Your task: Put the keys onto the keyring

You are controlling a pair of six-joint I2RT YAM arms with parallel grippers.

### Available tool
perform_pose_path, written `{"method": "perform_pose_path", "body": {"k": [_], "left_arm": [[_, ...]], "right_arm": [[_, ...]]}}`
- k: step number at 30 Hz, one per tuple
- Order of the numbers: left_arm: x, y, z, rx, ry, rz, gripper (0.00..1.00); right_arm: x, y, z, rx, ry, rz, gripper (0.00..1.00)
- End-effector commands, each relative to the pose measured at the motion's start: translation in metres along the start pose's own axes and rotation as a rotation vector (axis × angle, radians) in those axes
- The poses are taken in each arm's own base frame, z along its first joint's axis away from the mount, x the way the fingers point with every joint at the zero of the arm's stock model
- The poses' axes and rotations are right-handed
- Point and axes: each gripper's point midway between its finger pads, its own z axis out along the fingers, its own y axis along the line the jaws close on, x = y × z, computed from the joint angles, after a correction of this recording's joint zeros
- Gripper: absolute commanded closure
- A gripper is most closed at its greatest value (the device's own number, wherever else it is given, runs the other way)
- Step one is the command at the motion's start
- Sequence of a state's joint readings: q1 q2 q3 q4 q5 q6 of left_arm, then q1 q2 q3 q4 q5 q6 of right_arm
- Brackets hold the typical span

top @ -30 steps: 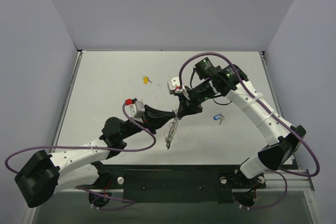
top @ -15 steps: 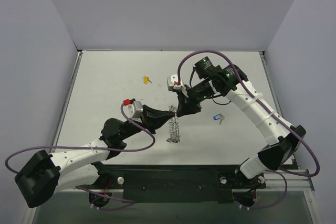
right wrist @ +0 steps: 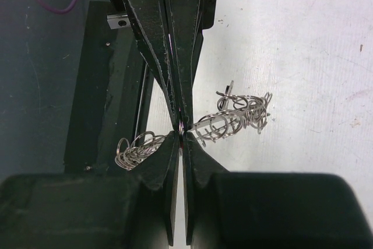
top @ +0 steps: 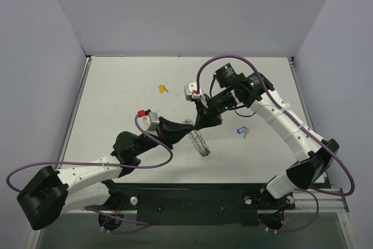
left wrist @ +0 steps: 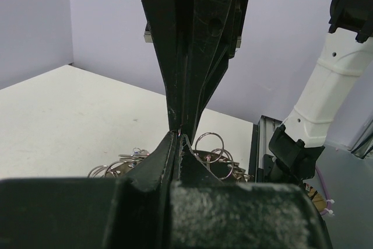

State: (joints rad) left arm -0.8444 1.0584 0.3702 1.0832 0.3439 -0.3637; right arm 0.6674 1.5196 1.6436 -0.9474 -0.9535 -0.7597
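Two grippers meet tip to tip over the middle of the table point(top: 116, 97). Left gripper point(top: 186, 126) comes in from the near left, right gripper point(top: 202, 124) from the far right.

Left jaws: clenched, no gap between the fingers in the left wrist view. Right jaws: clenched likewise in the right wrist view. A thin glint of wire sits exactly where the four fingertips meet, so both appear to pinch the keyring point(top: 200, 141) at one spot. The contact is very small.

Keyring: a bunched silvery chain of small rings. In the top view it trails from the pinch point toward the near edge and hangs free above the table. In the right wrist view, clusters of rings lie on both sides of the fingertips, the larger one on the right.

Keys: the blue key point(top: 240, 131) lies flat on the table to the right of the grippers, apart from the keyring. The yellow key point(top: 162, 89) lies farther back on the left, well apart from both. Neither key is touched by a gripper.
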Motion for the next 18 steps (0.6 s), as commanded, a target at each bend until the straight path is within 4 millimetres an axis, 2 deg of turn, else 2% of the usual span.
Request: {"method": "perform_pose_path", "body": {"k": [1,3,4,5,7,9,12,13,14,18], "left_arm": [[-0.032,-0.008,0.004,0.023,-0.120,0.020,1.00],[-0.029,-0.007,0.003,0.014,-0.105,0.014,0.99],[-0.024,-0.005,0.001,0.002,-0.072,0.010,0.91],[-0.019,-0.003,0.000,-0.007,-0.044,0.004,0.73],[-0.012,-0.001,-0.004,-0.029,0.023,0.012,0.49],[-0.009,0.000,-0.012,-0.047,0.086,0.069,0.38],[-0.001,0.005,-0.027,-0.094,0.195,0.118,0.31],[-0.006,0.004,-0.028,-0.093,0.196,0.147,0.30],[0.001,0.005,-0.031,-0.095,0.234,0.143,0.30],[0.006,0.002,-0.024,-0.070,0.275,0.154,0.29]], "right_arm": [[0.001,0.010,0.000,-0.015,0.000,0.004,1.00],[0.007,0.006,-0.002,0.027,0.038,0.017,1.00],[0.010,0.002,-0.006,0.062,0.065,0.018,1.00],[0.012,0.002,-0.008,0.078,0.084,0.021,1.00],[0.019,0.002,-0.014,0.104,0.140,0.027,1.00],[0.027,0.005,-0.022,0.111,0.226,0.034,1.00],[0.042,0.012,-0.038,0.091,0.404,0.050,1.00],[0.043,0.013,-0.039,0.091,0.432,0.046,1.00],[0.048,0.014,-0.044,0.089,0.487,0.064,1.00],[0.057,0.015,-0.047,0.086,0.620,0.079,1.00]]}}
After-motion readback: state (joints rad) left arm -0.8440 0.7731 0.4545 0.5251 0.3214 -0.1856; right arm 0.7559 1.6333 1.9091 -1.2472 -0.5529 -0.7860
